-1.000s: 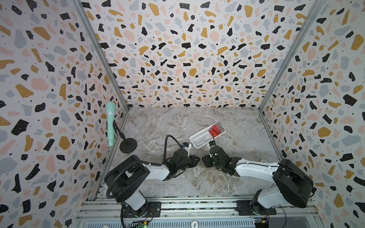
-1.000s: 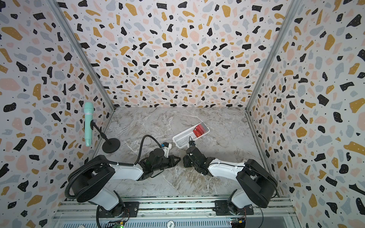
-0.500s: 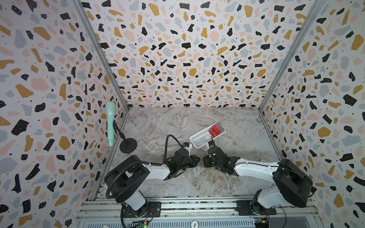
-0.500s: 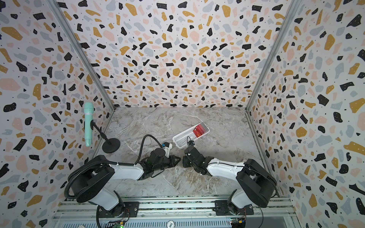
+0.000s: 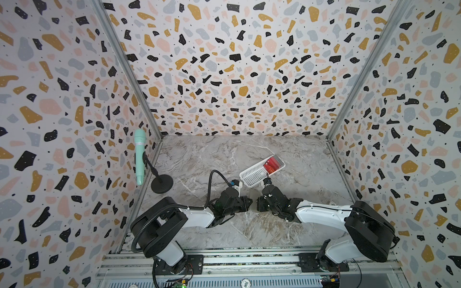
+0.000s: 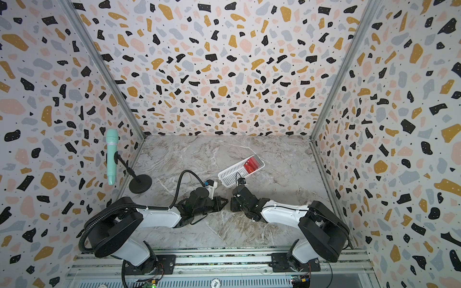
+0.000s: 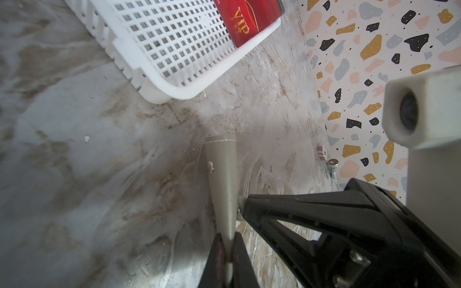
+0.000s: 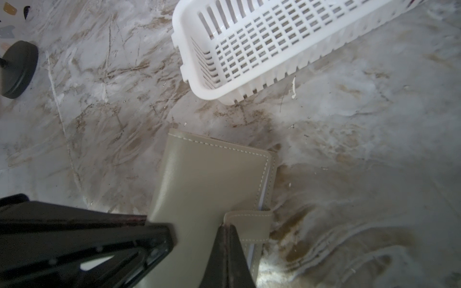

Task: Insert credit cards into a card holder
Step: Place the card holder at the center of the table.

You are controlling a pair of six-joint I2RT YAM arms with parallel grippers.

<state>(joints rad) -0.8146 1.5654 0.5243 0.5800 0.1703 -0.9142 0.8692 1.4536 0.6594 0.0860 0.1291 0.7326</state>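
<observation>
The grey-taupe card holder (image 8: 207, 179) is closed and held on edge just above the marble floor; the left wrist view shows it edge-on (image 7: 222, 174). My left gripper (image 7: 227, 237) is shut on its near edge. My right gripper (image 8: 225, 228) is shut with its tips pinched on the corner of the snap tab (image 8: 252, 224). In both top views the two grippers (image 5: 249, 201) (image 5: 258, 203) meet tip to tip and hide the holder. Red credit cards (image 5: 272, 165) (image 6: 252, 164), the top one lettered "VIP" (image 7: 249, 22), lie in the far end of the basket.
The white perforated basket (image 5: 253, 174) (image 6: 229, 175) (image 8: 274, 37) lies aslant just behind the grippers. A mint microphone (image 5: 139, 157) on a black round-based stand (image 5: 162, 184) stands at the left wall. Patterned walls enclose the floor on three sides.
My right gripper has slid slightly left towards the left gripper and its jaws have closed on the snap tab. The left arm has stayed still with the card holder.
</observation>
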